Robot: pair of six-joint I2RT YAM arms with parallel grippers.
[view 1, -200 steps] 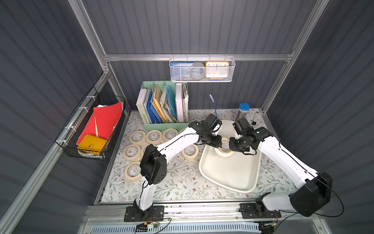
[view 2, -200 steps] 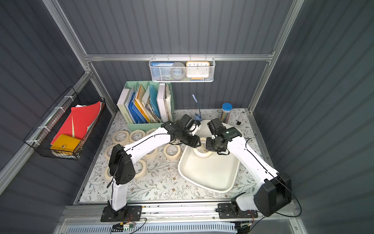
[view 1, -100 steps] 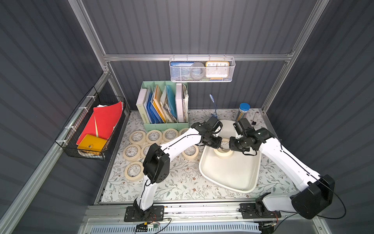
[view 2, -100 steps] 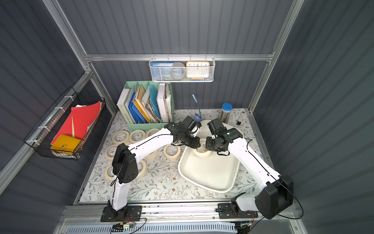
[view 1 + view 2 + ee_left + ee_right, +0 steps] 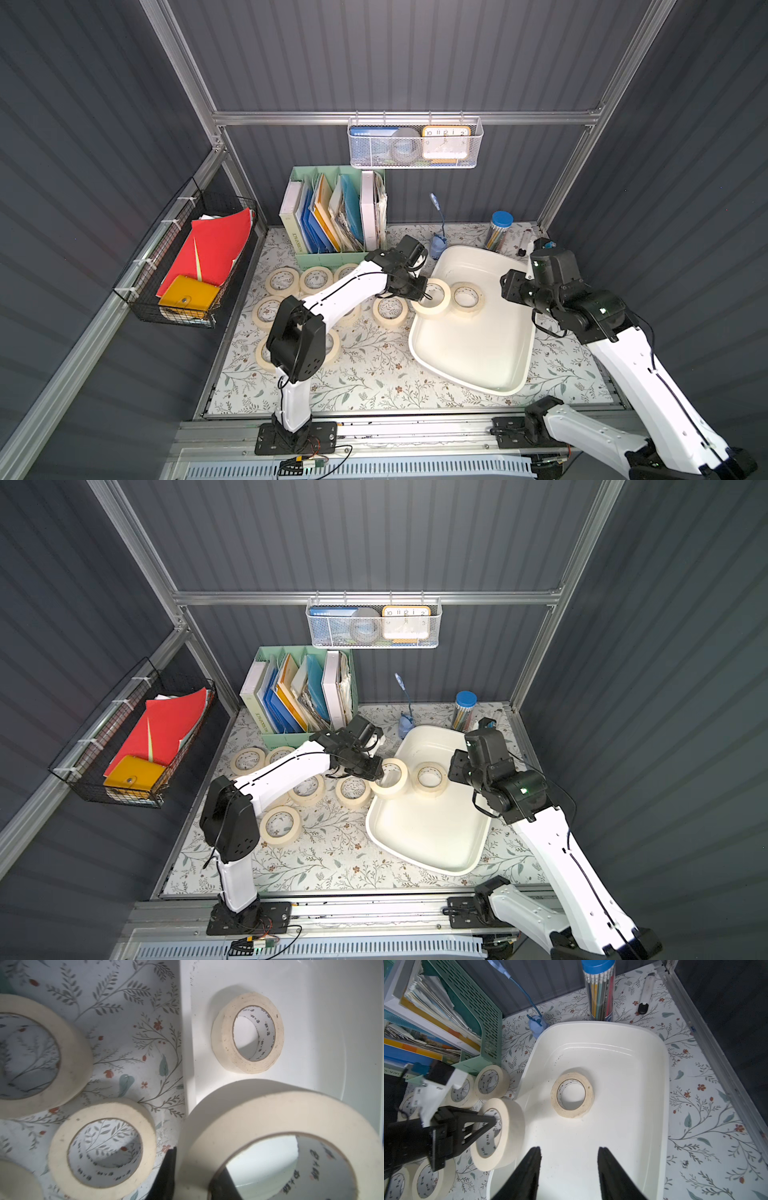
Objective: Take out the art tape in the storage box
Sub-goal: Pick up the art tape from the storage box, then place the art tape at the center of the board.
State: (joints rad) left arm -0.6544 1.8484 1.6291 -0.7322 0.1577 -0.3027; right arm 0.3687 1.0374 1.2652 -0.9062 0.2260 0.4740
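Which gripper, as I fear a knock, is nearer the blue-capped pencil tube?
Right. The right gripper hangs open over the storage box, on the side of the pencil tube; the left gripper grips art tape at the opposite rim.

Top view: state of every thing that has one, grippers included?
left gripper: shut on the held tape roll
held tape roll: tilted on edge at the storage box rim
right gripper: open, empty
tape roll in box: lying flat on the box floor
storage box: holds one loose roll
tape rolls on table: lying flat
pencil tube: upright, capped
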